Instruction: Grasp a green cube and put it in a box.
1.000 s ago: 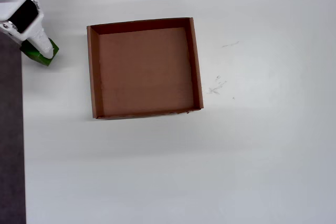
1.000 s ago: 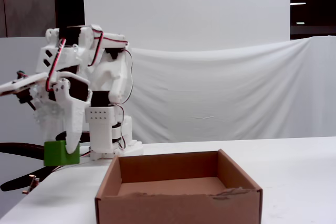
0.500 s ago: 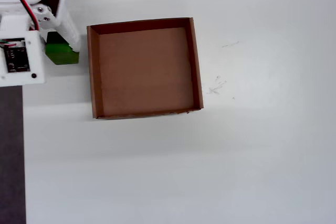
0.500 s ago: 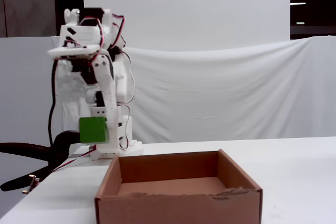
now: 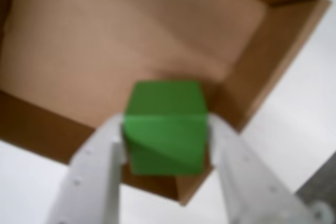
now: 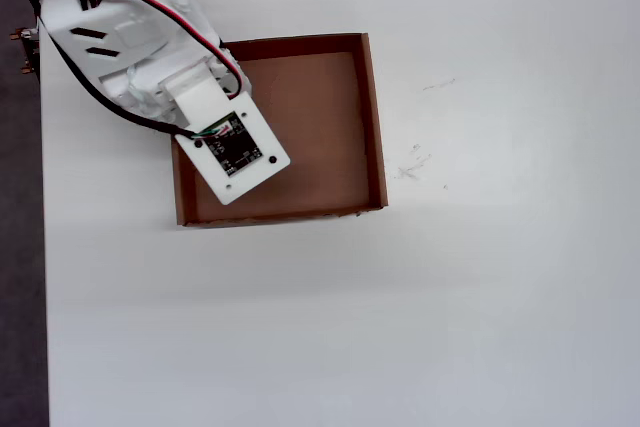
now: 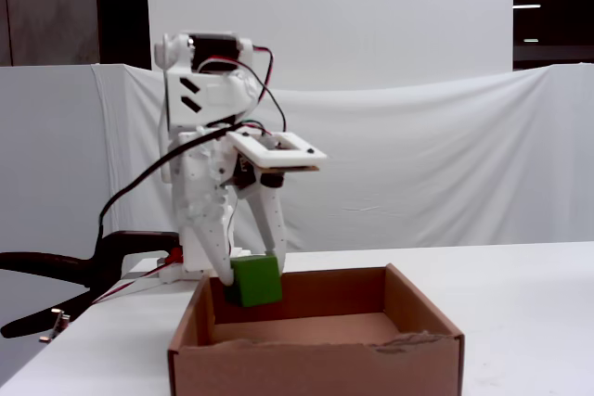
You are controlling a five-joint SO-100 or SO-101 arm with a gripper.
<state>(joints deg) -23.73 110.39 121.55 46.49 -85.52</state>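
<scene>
Two white fingers (image 5: 89, 171) of the gripper (image 5: 165, 129) press against opposite sides of the green cube (image 5: 164, 129) in the wrist view, so the pincer is clamped on it, one finger on the cube's left face and the other on its right. The cube is clear of any surface, held in the air over the box (image 5: 131, 40). In that blurred view the brown cardboard floor fills most of the picture behind the cube, and a corner of the box's wall lies just below and to the right of it.

In the fixed view the cube (image 7: 255, 281) hangs a little tilted between the fingertips of the gripper (image 7: 249, 283), about level with the top of the box's walls and near the box's (image 7: 316, 359) far left corner. Whether it is fully inside the wall line cannot be told from here.

In the overhead view the white arm (image 6: 130, 37) reaches in from the table's (image 6: 400, 327) upper left corner and covers the left part of the box (image 6: 372, 117); the cube itself is hidden beneath the arm. The box sits left of the table's middle, nearer the top edge.
</scene>
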